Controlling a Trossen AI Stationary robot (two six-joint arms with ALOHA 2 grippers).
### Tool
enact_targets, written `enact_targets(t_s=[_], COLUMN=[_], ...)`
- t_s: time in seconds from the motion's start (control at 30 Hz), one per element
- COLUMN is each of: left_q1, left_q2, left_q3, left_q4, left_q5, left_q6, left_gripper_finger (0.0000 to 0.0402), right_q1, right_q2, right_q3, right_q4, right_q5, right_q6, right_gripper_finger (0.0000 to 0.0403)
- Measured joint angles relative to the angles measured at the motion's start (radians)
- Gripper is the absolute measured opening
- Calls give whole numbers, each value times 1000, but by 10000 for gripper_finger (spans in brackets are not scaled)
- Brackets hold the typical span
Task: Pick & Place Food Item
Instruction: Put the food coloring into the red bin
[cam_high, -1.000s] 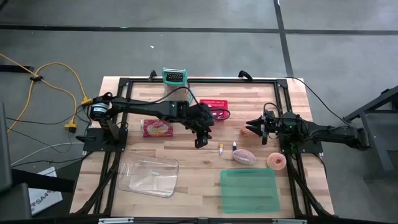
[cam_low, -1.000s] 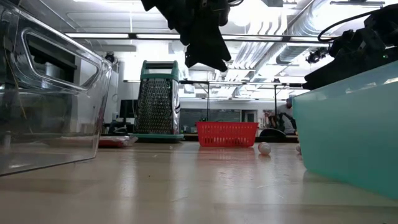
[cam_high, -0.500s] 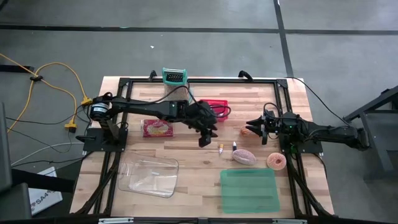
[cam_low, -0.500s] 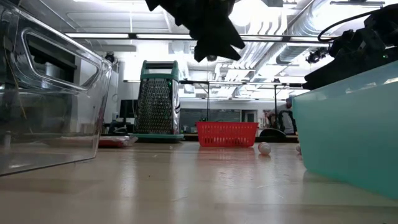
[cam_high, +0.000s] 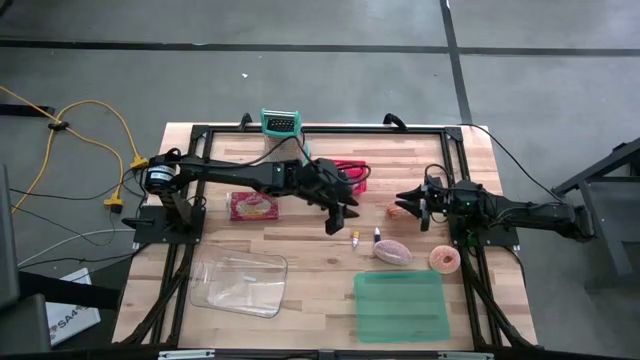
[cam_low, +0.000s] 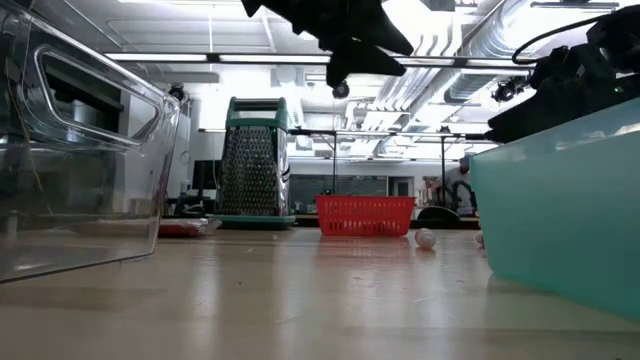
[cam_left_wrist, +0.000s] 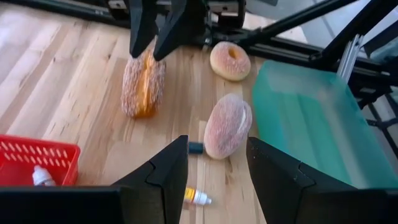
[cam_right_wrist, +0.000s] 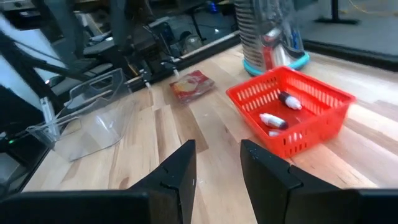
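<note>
Where your left gripper (cam_high: 336, 222) hangs above the middle of the wooden table (cam_high: 310, 270), its dark fingers (cam_left_wrist: 165, 180) stand spread with nothing between them. Look past them to the food: a pale pink sugar-dusted oval bun (cam_left_wrist: 227, 126) lies on the boards just beside the translucent green plastic tray (cam_left_wrist: 311, 118). Near it lie a sugared long doughnut with an orange seam (cam_left_wrist: 143, 86) and a round pink ring doughnut (cam_left_wrist: 230, 60). Two small dropper bottles (cam_high: 366, 238) lie between your gripper and the bun, one touching its end. Behind the gripper sit a red mesh basket (cam_low: 365, 215) holding small bottles, a steel box grater (cam_low: 253, 160) and a clear plastic tub (cam_high: 240, 283). Your right gripper (cam_high: 404, 206) waits by the long doughnut, fingers (cam_right_wrist: 180, 171) parted, holding nothing.
</note>
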Motion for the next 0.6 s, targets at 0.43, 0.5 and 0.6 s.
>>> enact_targets(t_s=[0.43,0.5,0.6], left_q1=[0,0,0], left_q2=[0,0,0], left_q3=[0,0,0], left_q4=[95,104,115], left_q5=[0,0,0], left_q6=[0,0,0], left_gripper_finger=[158,158,158], right_q1=[0,0,0], right_q2=[59,110,207], right_q3=[154,201,262], right_q4=[14,16,2], right_q5=[-182,-206,-229], right_q6=[-180,-197,-226], right_gripper_finger=[114,114,114])
